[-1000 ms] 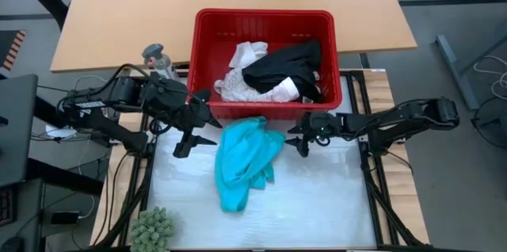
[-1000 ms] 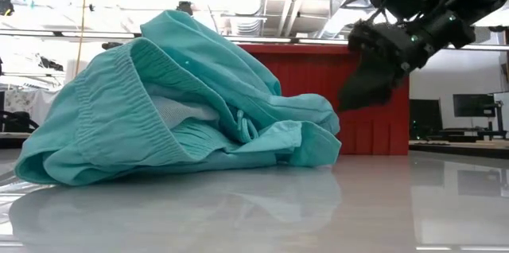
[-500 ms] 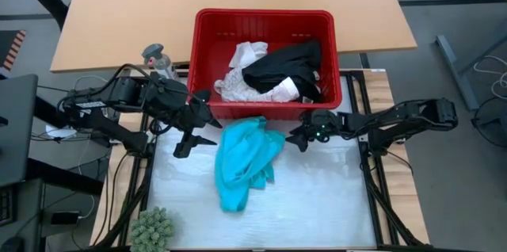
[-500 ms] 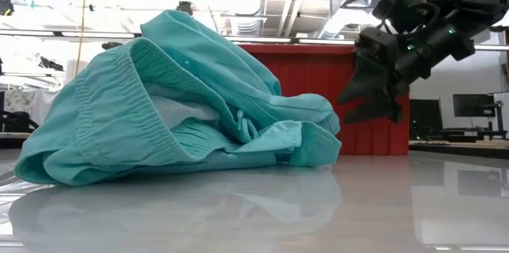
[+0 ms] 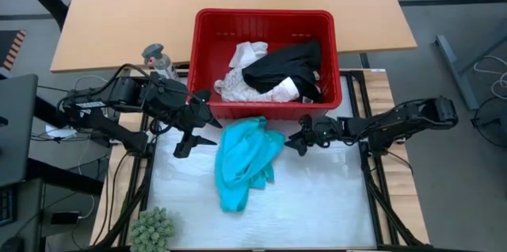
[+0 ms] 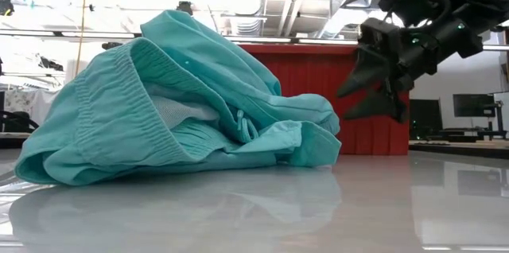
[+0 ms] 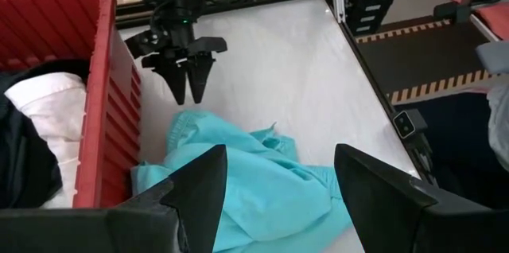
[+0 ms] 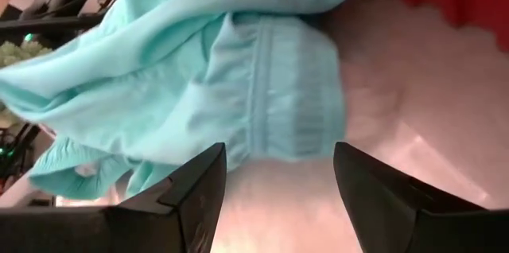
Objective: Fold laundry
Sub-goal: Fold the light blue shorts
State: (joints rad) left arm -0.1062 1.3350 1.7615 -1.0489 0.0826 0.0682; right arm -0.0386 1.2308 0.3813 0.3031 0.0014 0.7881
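A teal garment [image 5: 244,161] lies bunched in a heap on the white table top [image 5: 317,196], just in front of the red basket's [image 5: 265,108] near wall. A black garment [image 5: 285,66] and white ones [image 5: 238,78] lie inside the basket. My left gripper [image 5: 194,143] hovers open to the left of the teal heap, raised above it [image 7: 278,153]. My right gripper [image 5: 295,139] stands open to the right of the heap, low over the table [image 6: 374,94], its fingers pointing at the garment's ribbed waistband [image 8: 278,94] without touching it.
A green fuzzy plant [image 5: 152,227] sits at the table's near left corner. A small grey object [image 5: 158,58] stands left of the basket. A wooden table [image 5: 119,14] lies behind. The white top [image 5: 317,204] is bare to the right of and in front of the teal heap.
My right gripper has rolled about the line it points along, so in the low view its two fingers now show apart, one above the other. The teal garment and my left gripper have kept still.
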